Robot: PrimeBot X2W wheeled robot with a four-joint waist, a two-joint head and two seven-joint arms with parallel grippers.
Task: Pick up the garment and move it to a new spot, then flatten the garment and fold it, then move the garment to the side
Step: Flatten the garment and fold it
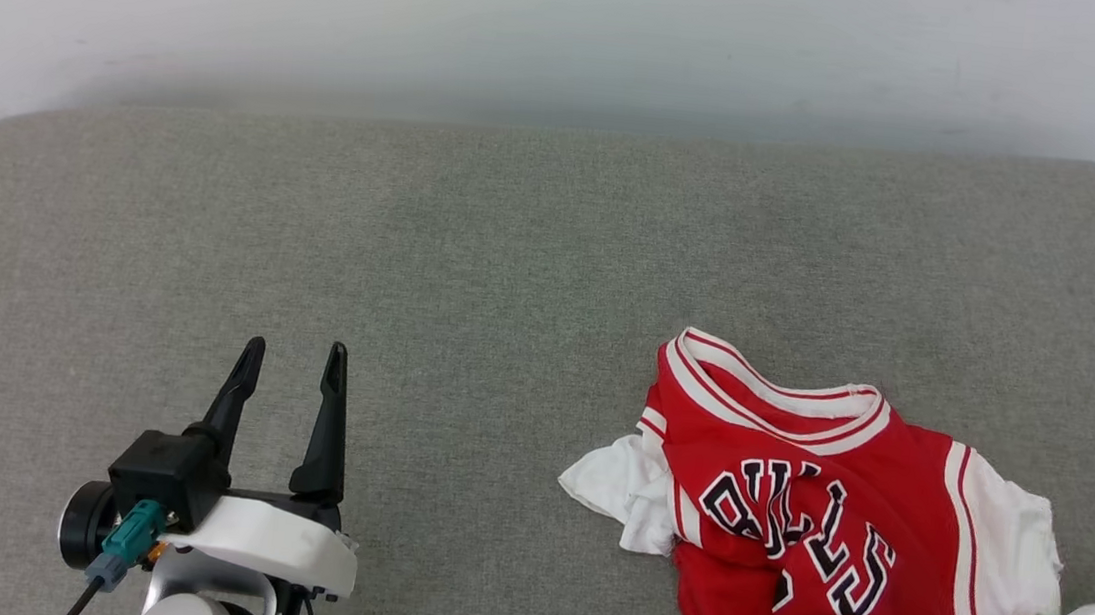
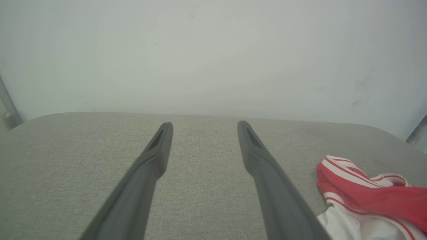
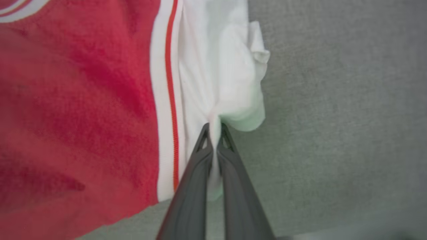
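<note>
The red shirt (image 1: 817, 534) is lying crumpled at the near right of the grey cushion (image 1: 474, 240). The right gripper (image 3: 215, 128) is pinching its white sleeve (image 3: 227, 73) at the shirt's right edge, fingers pressed together on the cloth. The left gripper (image 1: 293, 363) is hovering over bare cushion at the near left, fingers spread, well apart from the shirt.

The crumpled red garment (image 1: 894, 461) lies on the grey fabric surface (image 1: 471, 270).

Head looks down, wrists closer — all share the garment (image 1: 819, 515).
</note>
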